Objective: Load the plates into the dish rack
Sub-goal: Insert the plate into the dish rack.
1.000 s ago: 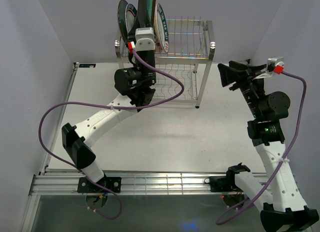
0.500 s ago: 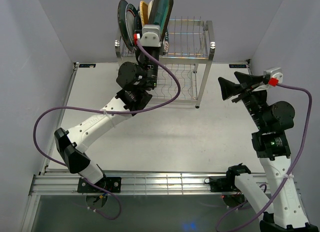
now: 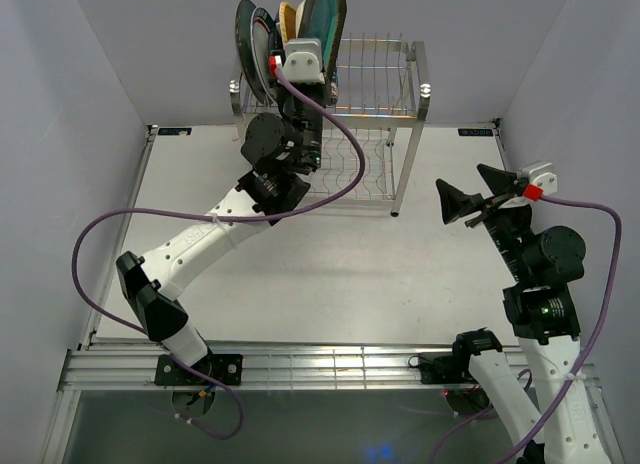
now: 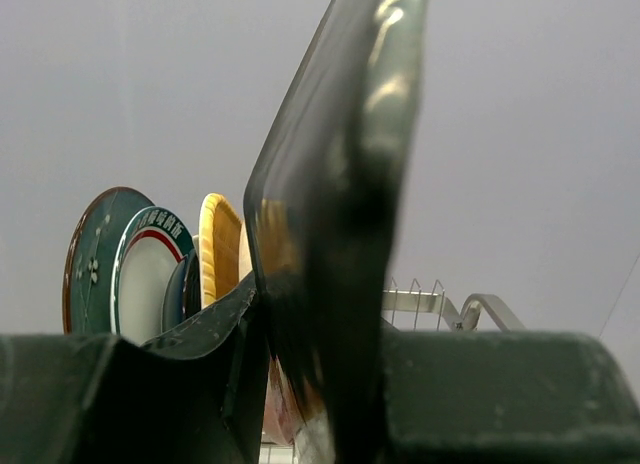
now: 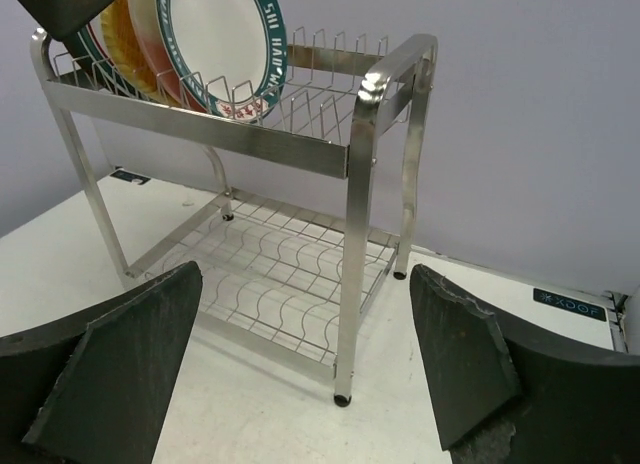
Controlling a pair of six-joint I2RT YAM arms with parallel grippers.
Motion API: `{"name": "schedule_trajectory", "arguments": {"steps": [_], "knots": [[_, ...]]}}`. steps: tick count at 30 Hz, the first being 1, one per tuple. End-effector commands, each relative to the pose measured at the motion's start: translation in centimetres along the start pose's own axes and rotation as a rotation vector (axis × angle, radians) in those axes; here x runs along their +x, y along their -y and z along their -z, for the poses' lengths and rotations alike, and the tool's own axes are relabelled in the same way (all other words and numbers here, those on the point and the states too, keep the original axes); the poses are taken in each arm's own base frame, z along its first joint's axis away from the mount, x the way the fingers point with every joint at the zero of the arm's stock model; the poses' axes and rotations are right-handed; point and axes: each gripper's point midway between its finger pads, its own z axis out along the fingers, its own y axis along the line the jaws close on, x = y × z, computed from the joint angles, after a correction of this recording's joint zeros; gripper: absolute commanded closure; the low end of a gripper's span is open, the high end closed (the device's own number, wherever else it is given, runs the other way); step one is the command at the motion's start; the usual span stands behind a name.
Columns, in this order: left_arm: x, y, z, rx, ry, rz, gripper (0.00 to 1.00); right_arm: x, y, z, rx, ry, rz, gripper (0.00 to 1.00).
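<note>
The dish rack (image 3: 416,85) stands at the back of the table. Its upper tier holds a dark teal round plate (image 3: 246,34), a white colour-rimmed plate (image 3: 262,39) and an orange plate (image 3: 288,17), standing on edge at the left end. My left gripper (image 3: 306,56) is shut on the lower edge of the green square plate (image 3: 326,18) and holds it upright above the upper tier, just right of those plates. In the left wrist view the plate (image 4: 340,214) is edge-on between the jaws. My right gripper (image 3: 481,195) is open and empty, right of the rack.
The rack's lower shelf (image 5: 290,274) holds nothing that I can see. The right part of the upper tier (image 5: 330,84) has free slots. The white table (image 3: 350,274) lies between the arms, with grey walls on three sides.
My left gripper has carried the green plate slightly right and tilted it, showing its face above the upper tier. My right arm has drawn back toward the near side.
</note>
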Motion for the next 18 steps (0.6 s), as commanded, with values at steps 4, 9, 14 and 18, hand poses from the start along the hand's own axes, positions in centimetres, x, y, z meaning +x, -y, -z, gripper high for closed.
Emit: {"name": "schedule_trajectory", "arguments": {"steps": [4, 9, 14, 18], "knots": [[-8.2, -1.8, -0.7, -0.039, 0.181, 0.222, 1.0, 0.1, 0.9, 1.2, 0.051, 0.047, 0.068, 0.1], [-7.1, -1.6, -1.4, -0.089, 0.15, 0.228, 1.0, -0.1, 1.0, 1.3, 0.063, 0.057, 0.069, 0.1], [-5.6, -1.4, -1.7, -0.124, 0.119, 0.233, 1.0, -0.1, 1.1, 1.4, 0.076, 0.058, 0.07, 0.1], [-4.8, -0.9, -2.1, -0.128, 0.113, 0.226, 1.0, 0.0, 1.2, 1.3, 0.082, 0.057, 0.067, 0.1]]}}
